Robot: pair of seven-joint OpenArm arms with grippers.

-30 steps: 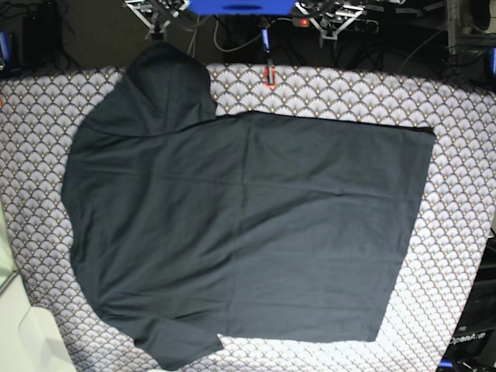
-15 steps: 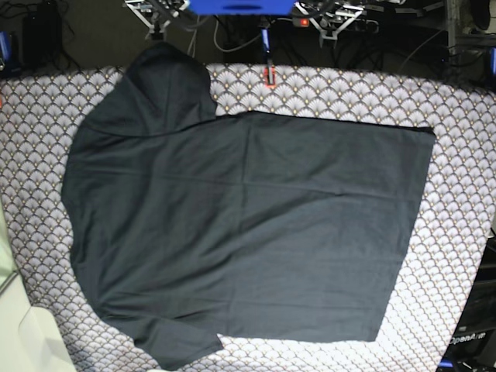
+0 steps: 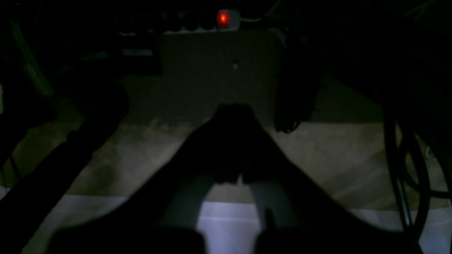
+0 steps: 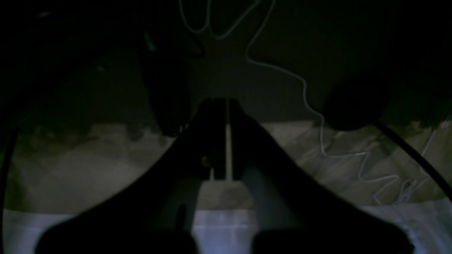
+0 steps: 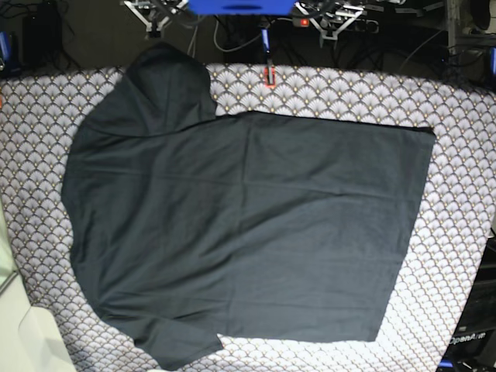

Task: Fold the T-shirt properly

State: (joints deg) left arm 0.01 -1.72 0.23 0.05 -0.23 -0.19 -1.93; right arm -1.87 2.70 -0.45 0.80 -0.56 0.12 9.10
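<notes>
One large plain black soft-fabric T-shirt (image 5: 240,232) lies spread flat, sleeves toward left, covering most of the white-grey scallop-patterned cloth (image 5: 457,155). Left gripper (image 3: 235,116) and right gripper (image 4: 220,106) clenched, empty, parked beyond far edge.

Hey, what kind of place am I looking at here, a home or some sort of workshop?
Probably a robotics lab or test bench, not a home. A dark T-shirt lies flat on a patterned cloth, with metal arm mounts and loose cables along the back edge.
</notes>
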